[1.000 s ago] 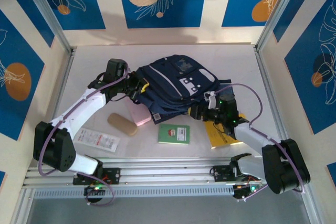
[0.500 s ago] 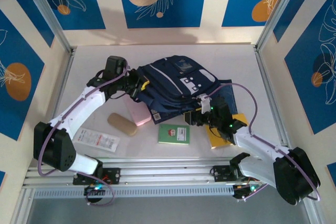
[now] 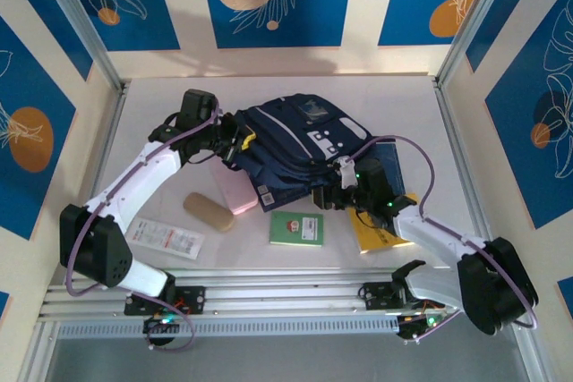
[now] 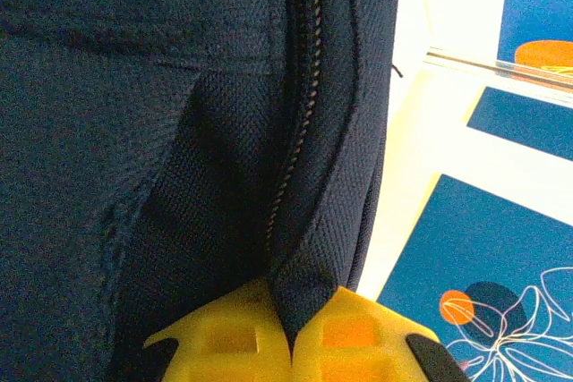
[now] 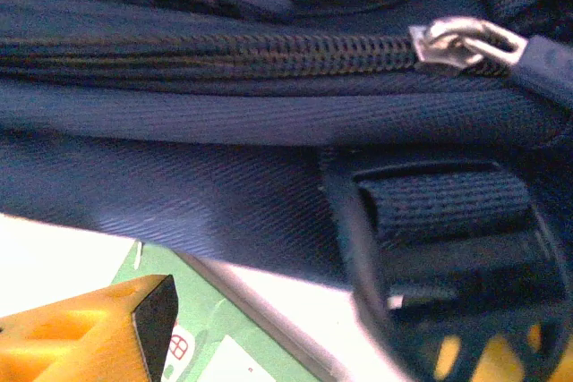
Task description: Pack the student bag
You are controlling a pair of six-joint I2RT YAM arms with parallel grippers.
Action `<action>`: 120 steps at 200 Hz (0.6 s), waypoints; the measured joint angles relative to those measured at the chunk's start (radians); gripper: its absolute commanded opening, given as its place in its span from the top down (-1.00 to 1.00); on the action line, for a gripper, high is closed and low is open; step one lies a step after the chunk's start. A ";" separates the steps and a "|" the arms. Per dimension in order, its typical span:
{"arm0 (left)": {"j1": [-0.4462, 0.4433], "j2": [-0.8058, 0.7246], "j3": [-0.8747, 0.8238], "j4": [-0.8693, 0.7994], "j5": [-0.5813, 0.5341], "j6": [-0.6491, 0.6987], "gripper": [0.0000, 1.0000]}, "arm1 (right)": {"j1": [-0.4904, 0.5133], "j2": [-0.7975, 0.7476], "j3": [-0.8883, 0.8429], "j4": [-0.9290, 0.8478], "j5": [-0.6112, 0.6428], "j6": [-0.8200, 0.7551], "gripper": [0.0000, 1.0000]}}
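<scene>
Left gripper pinching a fabric fold beside the zip of the student bag, right gripper spread at its near edge; bag slumped on the table: soft, limp, bulky, probably best gripped at seams, straps or zip pull

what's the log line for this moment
left gripper: shut on student bag fabric fold | right gripper: open at bag's near edge, by zipper pull | green notebook: on table

Overhead camera facing down, wrist cameras pressed close to student bag
</scene>
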 measured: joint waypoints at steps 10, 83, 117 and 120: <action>0.000 0.000 0.001 0.000 0.000 0.000 1.00 | -0.003 0.017 0.006 0.000 0.000 0.001 -0.39; -0.002 0.000 0.003 0.000 -0.001 -0.005 1.00 | -0.003 0.052 0.041 -0.004 -0.027 0.031 -0.19; -0.002 0.000 0.003 0.000 -0.001 -0.008 1.00 | -0.002 0.081 0.057 -0.005 -0.024 0.045 0.04; -0.002 0.000 0.003 0.000 -0.001 -0.008 1.00 | -0.002 0.084 0.058 -0.005 -0.024 0.048 0.06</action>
